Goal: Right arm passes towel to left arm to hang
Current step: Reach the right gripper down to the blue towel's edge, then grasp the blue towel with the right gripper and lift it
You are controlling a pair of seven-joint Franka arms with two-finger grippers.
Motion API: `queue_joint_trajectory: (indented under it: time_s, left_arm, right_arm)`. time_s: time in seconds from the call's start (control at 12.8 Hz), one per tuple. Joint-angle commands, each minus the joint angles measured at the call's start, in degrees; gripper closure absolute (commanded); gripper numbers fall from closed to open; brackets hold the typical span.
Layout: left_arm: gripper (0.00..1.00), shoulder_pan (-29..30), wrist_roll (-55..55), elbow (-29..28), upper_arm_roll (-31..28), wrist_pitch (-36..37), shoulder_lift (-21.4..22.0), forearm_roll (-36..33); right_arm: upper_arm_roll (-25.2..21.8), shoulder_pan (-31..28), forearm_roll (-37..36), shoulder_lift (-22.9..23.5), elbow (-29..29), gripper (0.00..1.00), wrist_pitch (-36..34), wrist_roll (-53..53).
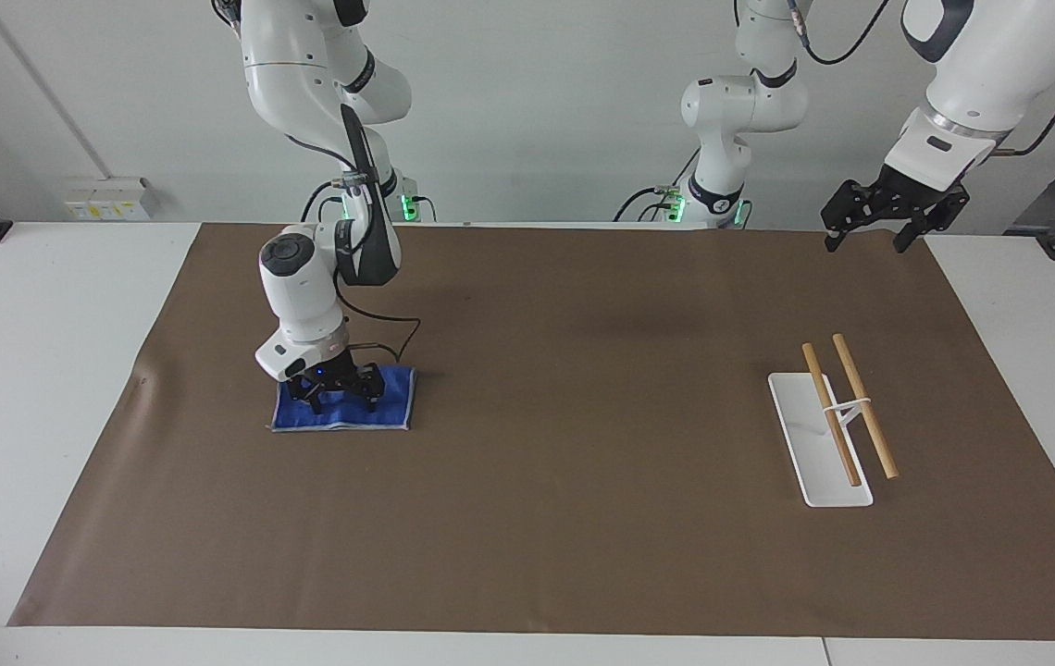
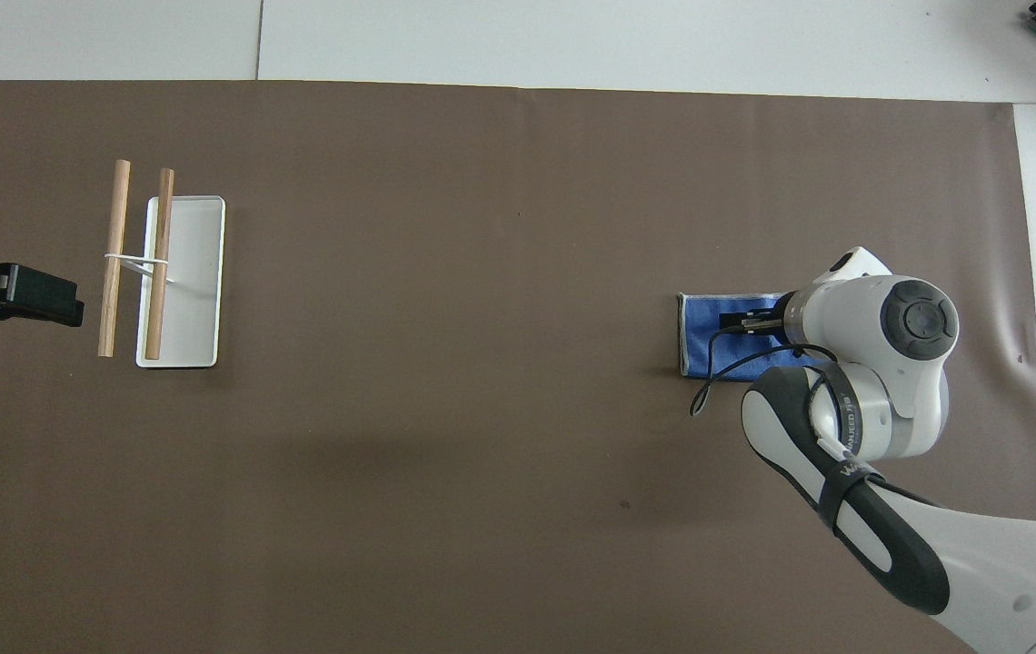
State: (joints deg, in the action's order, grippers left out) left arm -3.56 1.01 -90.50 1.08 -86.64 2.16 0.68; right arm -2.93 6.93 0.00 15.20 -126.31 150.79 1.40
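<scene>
Facing view: towel flat on the brown mat toward the right arm's end of the table, not yet lifted, so the grasp, the handover and the hanging on the wooden rack all seemingly left to do. Right gripper down on the towel's middle with fingers spread apart on the cloth, nothing pinched yet. Left gripper waiting in the air over its own end of the mat, likewise spread and empty, well apart from the towel.

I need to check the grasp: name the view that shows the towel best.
The facing view: most of the towel shows, flat under the open right pincer. In the overhead view, the right arm covers half of it.
</scene>
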Motion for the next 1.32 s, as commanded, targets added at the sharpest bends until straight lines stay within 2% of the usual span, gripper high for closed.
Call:
queue_joint_trajectory:
  time_s: [0.0,0.08,0.16,0.31,0.47,0.62,0.86,1.09,1.25]
  left_arm:
    - [0.00,0.1,-0.2,-1.4,0.1,-0.2,1.2,-0.5]
    - [0.00,0.1,-0.2,-1.4,0.1,-0.2,1.2,-0.5]
    - [0.00,0.1,-0.2,-1.4,0.1,-0.2,1.2,-0.5]
    - [0.00,0.1,-0.2,-1.3,0.1,-0.2,1.2,-0.5]
    - [0.00,0.1,-0.2,-1.4,0.1,-0.2,1.2,-0.5]
    - [0.00,0.1,-0.2,-1.4,0.1,-0.2,1.2,-0.5]
    - [0.00,0.1,-0.2,-1.4,0.1,-0.2,1.2,-0.5]
    - [0.00,-0.7,0.0,-1.3,0.3,0.2,1.3,-0.5]
    - [0.00,-0.7,-0.5,-2.3,0.7,-2.8,1.4,0.0]
  right_arm:
    - [0.4,-1.4,1.1,-1.0,-0.5,0.45,-1.1,-4.1]
    - [0.4,-1.4,1.1,-1.0,-0.5,0.78,-1.2,-4.0]
    - [0.4,-1.4,1.1,-1.0,-0.4,1.00,-1.3,-3.7]
    - [0.5,-1.4,1.2,-1.0,0.4,1.00,-2.2,-2.7]
    - [0.6,-1.3,2.2,-1.1,5.0,1.00,-8.9,-2.5]
    - [0.6,-1.0,8.5,-1.2,10.8,1.00,-15.8,-3.1]
    - [0.6,-0.6,10.0,-2.4,16.1,1.00,-20.9,-2.7]
    - [1.7,-0.6,18.9,-3.2,20.7,1.00,-24.2,-2.8]
    - [2.5,-0.6,29.7,-3.0,22.4,1.00,-24.5,-3.0]
